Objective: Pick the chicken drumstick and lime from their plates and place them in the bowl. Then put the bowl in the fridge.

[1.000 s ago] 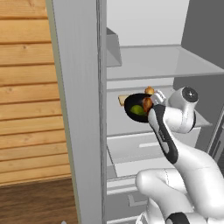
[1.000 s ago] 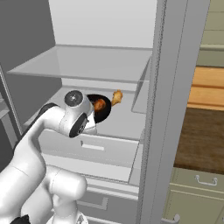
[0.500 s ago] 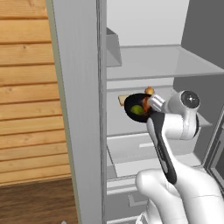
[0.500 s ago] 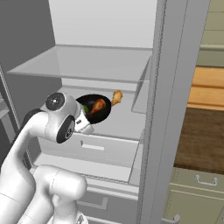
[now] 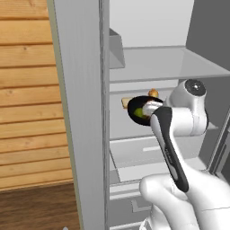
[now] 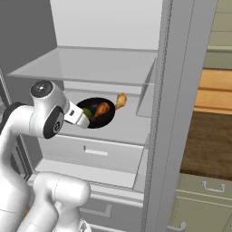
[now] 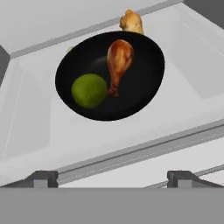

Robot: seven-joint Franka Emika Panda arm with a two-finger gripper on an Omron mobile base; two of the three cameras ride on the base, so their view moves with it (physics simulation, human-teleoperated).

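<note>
The black bowl [image 7: 146, 83] rests on a middle shelf of the open fridge [image 6: 104, 63]. Inside it lie the chicken drumstick [image 7: 119, 59] and the lime [image 7: 89, 90], side by side. My gripper [image 7: 113, 178] is open, just in front of the bowl and touching nothing. In the right base view the gripper [image 6: 79, 118] sits at the near left rim of the bowl [image 6: 108, 120], with the drumstick [image 6: 102, 109] and lime [image 6: 87, 112] visible inside. In the left base view the gripper [image 5: 150, 107] partly covers the bowl [image 5: 134, 108]. The plates are out of view.
A small orange-brown food item [image 7: 131, 21] sits on the shelf behind the bowl. A glass shelf [image 5: 166, 63] hangs above and a pale drawer [image 6: 95, 152] lies below. The fridge door [image 5: 81, 112] stands open at the left, with a wooden wall [image 5: 27, 90] beyond.
The hand has shifted a little to the left at the bowl, and the arm's upper joint has swung outward. The bowl with its food has stayed on the shelf.
</note>
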